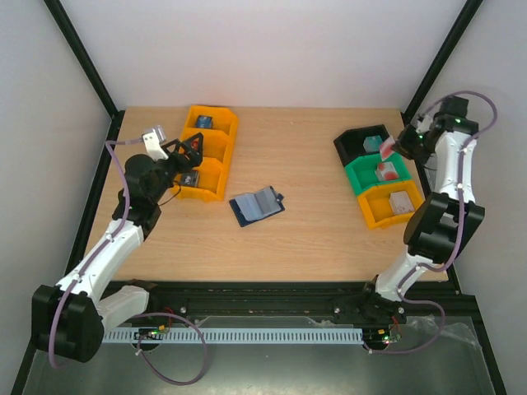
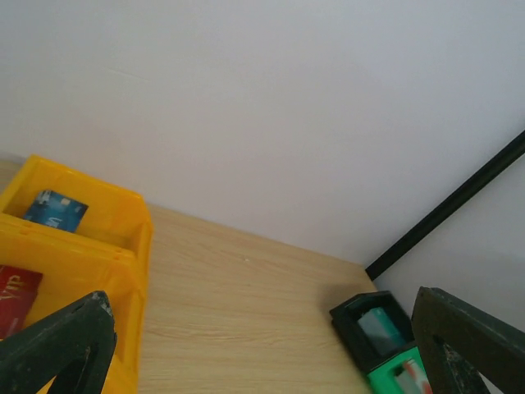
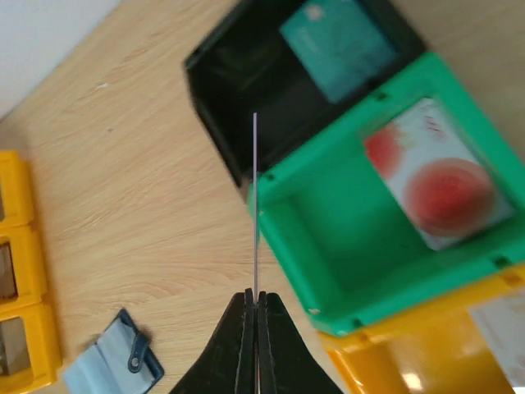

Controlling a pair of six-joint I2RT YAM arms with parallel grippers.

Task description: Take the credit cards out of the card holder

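The card holder (image 1: 257,206) lies open on the table's middle, navy outside and lighter blue inside; the right wrist view shows it (image 3: 111,365) at the lower left. My right gripper (image 3: 256,294) is shut on a thin credit card (image 3: 255,205) seen edge-on, held over the wall between the black bin (image 3: 215,74) and the green bin (image 3: 312,238). In the top view this right gripper (image 1: 394,148) hangs over those bins. My left gripper (image 1: 188,153) stands open and empty over the yellow three-compartment bin (image 1: 221,152); its fingers (image 2: 66,345) are spread wide.
The yellow bin's compartments hold a blue card (image 2: 55,210) and a red card (image 2: 16,295). At the right, a teal card (image 3: 338,37) lies in the black bin, a red-and-white card (image 3: 439,185) in the green bin, and a yellow bin (image 1: 394,206) sits nearest.
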